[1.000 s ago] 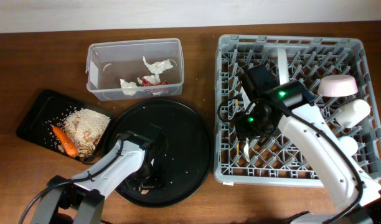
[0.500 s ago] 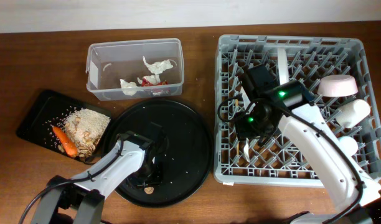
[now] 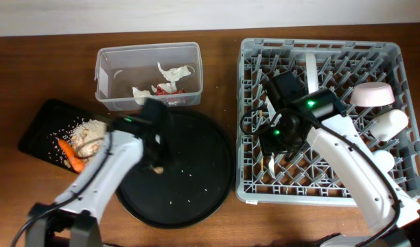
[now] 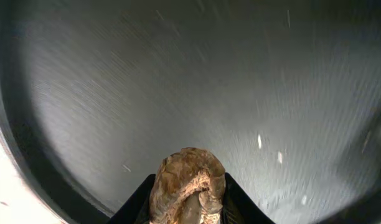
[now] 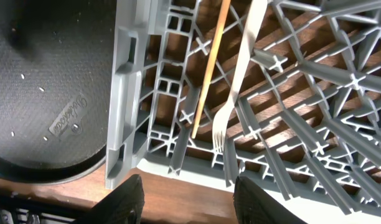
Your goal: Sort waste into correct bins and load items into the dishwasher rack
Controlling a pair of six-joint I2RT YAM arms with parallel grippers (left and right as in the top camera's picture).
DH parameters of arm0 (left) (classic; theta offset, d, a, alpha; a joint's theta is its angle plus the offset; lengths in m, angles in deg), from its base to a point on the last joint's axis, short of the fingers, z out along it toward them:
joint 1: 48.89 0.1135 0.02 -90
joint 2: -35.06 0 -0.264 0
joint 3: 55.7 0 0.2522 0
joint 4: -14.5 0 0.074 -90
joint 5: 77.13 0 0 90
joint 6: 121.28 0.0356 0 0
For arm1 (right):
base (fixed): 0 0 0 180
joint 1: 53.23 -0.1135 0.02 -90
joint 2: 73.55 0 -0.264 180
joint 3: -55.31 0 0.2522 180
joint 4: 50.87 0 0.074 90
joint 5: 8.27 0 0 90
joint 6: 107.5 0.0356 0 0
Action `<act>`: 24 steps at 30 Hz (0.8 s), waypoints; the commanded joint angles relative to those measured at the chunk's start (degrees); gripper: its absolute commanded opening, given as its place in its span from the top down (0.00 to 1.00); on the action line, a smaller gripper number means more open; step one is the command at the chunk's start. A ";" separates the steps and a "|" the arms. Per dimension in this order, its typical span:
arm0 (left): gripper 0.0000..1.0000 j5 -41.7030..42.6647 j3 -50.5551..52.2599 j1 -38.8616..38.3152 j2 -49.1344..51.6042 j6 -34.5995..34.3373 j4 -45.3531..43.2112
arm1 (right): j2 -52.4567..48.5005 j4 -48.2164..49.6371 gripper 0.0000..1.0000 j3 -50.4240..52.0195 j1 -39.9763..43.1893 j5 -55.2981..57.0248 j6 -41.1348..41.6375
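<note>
The left fingers hold a brown lump over the round black tray. The right fingers are half open above the fork.

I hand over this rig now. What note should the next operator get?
Left gripper: shut on the brown lump, over the round tray.
Right gripper: open, above the rack.
Done: fork, chopstick, plate, bowl and cups in the rack; paper and red wrapper in the clear tub; crumbs and carrot in the flat black tray.
Remaining: bin the lump, probably with the carrot; a few crumbs lie on the round tray.
</note>
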 commanded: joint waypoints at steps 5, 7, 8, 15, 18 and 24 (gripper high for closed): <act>0.99 -3.58 -3.80 25.18 1.40 1.09 -11.39 | 0.22 -0.04 0.49 -0.44 0.42 0.52 0.11; 0.99 -3.56 -3.80 29.20 2.62 1.09 -14.01 | 0.22 -0.04 0.49 -0.44 0.42 0.55 0.11; 0.99 -3.61 -3.80 31.26 3.48 1.09 -15.47 | 0.22 -0.04 0.49 -0.44 0.42 0.52 0.11; 0.73 -3.63 -3.82 37.18 6.86 1.11 -20.11 | 0.22 -0.31 0.49 -0.44 0.42 0.52 0.11; 0.48 -3.50 -3.82 38.77 6.84 1.14 -19.98 | 0.22 -0.28 0.49 -0.44 0.42 0.52 0.11; 0.25 0.09 -4.11 38.75 6.64 2.40 -18.91 | 0.22 -0.26 0.49 -0.44 0.42 0.52 0.11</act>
